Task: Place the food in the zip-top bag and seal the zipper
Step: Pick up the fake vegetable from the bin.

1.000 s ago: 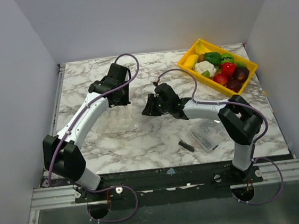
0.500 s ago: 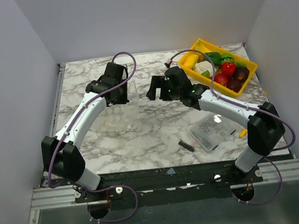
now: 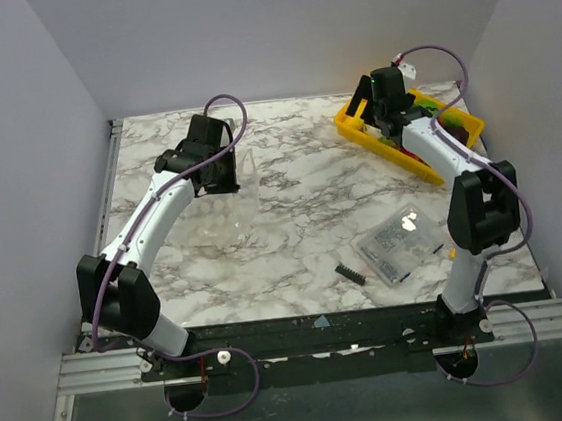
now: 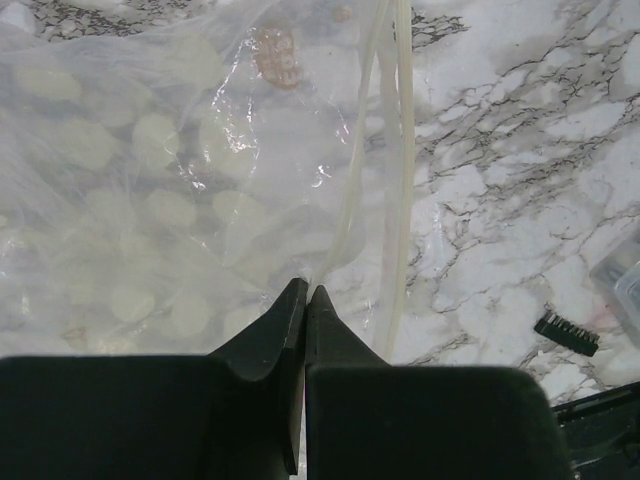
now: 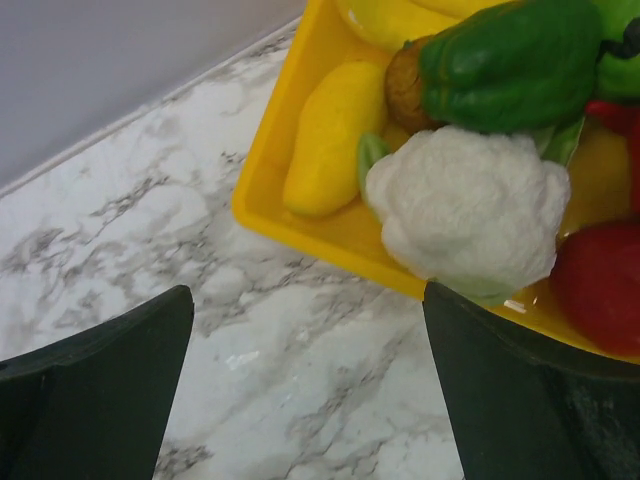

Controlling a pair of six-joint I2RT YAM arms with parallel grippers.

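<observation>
bag (image 4: 150, 180): clear, soft, crinkly film, likely light and floppy; on the table (image 3: 300, 198), left side.
zipper (image 4: 397, 150): thin pale strip at the mouth; the firmest place to hold.
left hand (image 4: 305, 295): pressed together, pinching the bag edge.
right hand (image 5: 307, 295): spread, above the tray (image 5: 262, 190) corner.
food (image 5: 465, 210): glossy, rounded, probably slippery; in the tray.

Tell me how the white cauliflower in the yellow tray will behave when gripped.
The cauliflower looks bumpy and matte, so it probably grips better than the glossy green pepper beside it. Its bulk may need nearly the full spread of the open right gripper. Wedged among neighbours in the yellow tray, it likely won't roll, but lifting could nudge them.
</observation>
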